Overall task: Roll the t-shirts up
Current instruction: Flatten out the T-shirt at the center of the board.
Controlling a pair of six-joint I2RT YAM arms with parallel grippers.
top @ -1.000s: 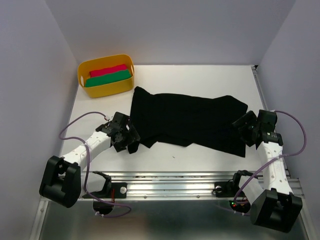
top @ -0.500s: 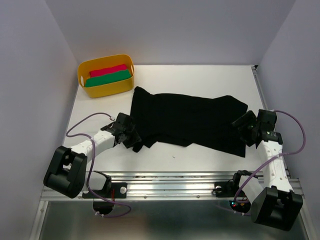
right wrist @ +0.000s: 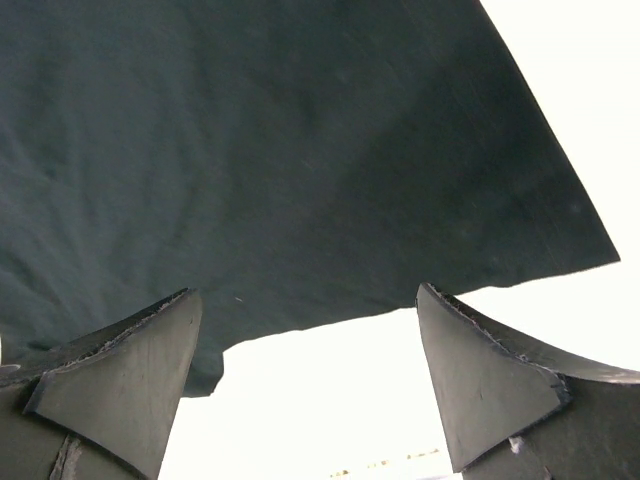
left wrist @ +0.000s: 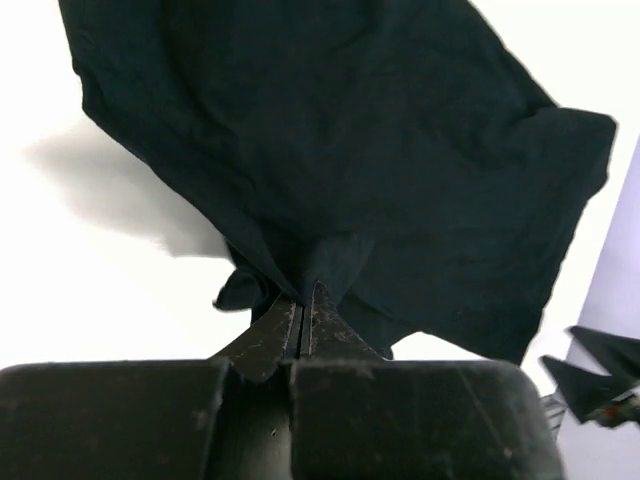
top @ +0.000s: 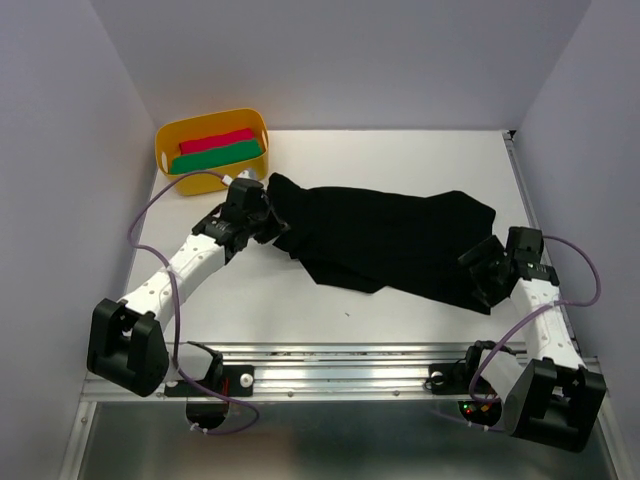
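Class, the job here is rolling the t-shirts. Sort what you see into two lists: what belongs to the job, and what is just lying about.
Belongs to the job: black t-shirt; left hand, shut on its edge; right hand, open at its other end; yellow tub; red and green rolled t-shirts inside it.
Just lying about: nothing.

Black t-shirt [top: 390, 235], plain; yellow tub [top: 215, 180]; red roll [top: 215, 140], green roll [top: 215, 157], seemingly plain.

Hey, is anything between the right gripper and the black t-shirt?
Nothing visible. The right gripper is open at the near edge of the t-shirt, with only air between. The left gripper is shut on the other end.
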